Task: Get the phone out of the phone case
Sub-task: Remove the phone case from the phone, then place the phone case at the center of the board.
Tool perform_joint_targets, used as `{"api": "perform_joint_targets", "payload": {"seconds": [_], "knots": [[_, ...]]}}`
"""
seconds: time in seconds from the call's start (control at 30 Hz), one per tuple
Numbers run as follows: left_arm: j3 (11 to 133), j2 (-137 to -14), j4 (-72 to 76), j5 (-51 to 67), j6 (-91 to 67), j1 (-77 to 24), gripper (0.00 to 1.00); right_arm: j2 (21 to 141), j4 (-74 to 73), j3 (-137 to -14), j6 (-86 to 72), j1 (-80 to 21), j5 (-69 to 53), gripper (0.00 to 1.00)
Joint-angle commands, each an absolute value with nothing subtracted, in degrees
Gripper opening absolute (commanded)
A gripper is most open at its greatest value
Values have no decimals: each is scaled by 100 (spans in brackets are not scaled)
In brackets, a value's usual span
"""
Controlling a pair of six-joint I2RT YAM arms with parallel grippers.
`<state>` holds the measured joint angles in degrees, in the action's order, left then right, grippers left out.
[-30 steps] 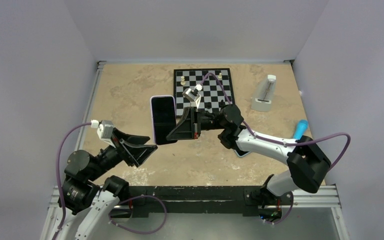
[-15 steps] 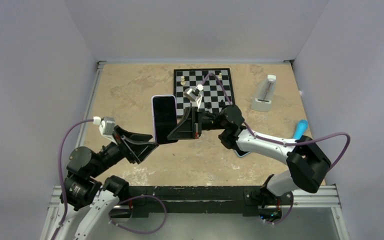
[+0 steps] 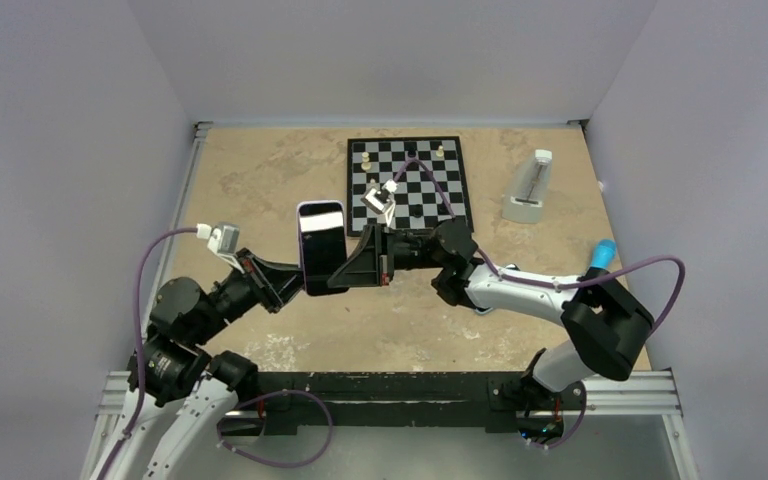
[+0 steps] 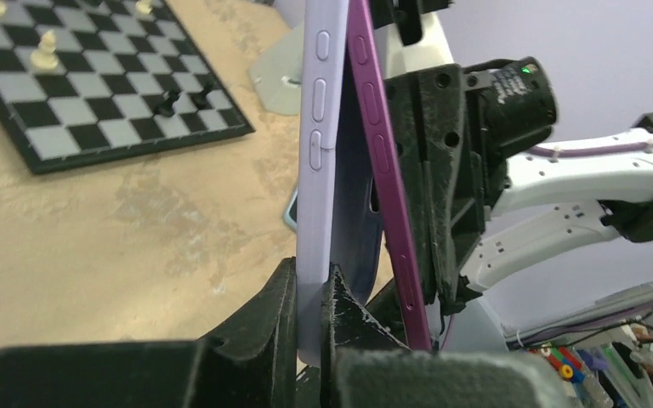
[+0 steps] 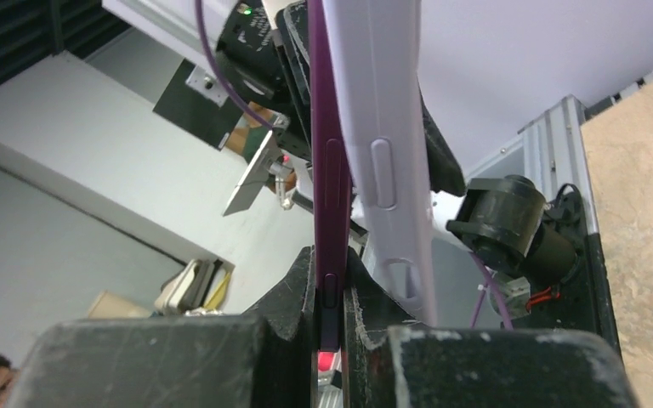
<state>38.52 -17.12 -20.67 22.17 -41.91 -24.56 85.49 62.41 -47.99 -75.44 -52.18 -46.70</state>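
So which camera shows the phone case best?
Left wrist: the lavender phone case shows its long buttoned edge, parted from the purple phone. Right wrist shows a shorter stretch; top external, only a thin rim around the screen.

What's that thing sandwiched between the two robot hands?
A purple phone partly out of its lilac case, held between the left hand and right hand; both wrist views show it.

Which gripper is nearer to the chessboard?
Right. The right gripper, shut on the phone, hangs by the near-left corner of the chessboard; the left gripper, shut on the phone case, lies farther left.
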Motion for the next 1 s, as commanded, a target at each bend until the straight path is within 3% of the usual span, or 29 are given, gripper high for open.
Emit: {"api": "perform_joint_targets", "payload": {"seconds": [0.0, 0.13, 0.33, 0.53, 0.8, 0.97], "knots": [[3905, -2099, -3338, 261, -4860, -2442, 0, 8485, 6633, -4526, -7230, -5490, -4719, 0], [3625, -2164, -3831, -586, -5548, -2443, 0, 8527, 5911, -4192, -6605, -5752, -4457, 0], [2932, -2088, -2884, -771, -5695, -2436, 0, 8445, 5818, -3433, -6404, -5780, -4327, 0], [3383, -3838, -2238, -506, -4718, -2339, 0, 7706, 3804, -3279, -5234, -5682, -3425, 0], [5299, -6867, -2132, 1597, -3407, -930, 0, 6261, 2648, -2739, -4761, -5291, -2890, 0], [7524, -8794, -3001, 2142, -2534, -646, 0, 5844, 2997, -2318, -5132, -5291, -2999, 0]]}}
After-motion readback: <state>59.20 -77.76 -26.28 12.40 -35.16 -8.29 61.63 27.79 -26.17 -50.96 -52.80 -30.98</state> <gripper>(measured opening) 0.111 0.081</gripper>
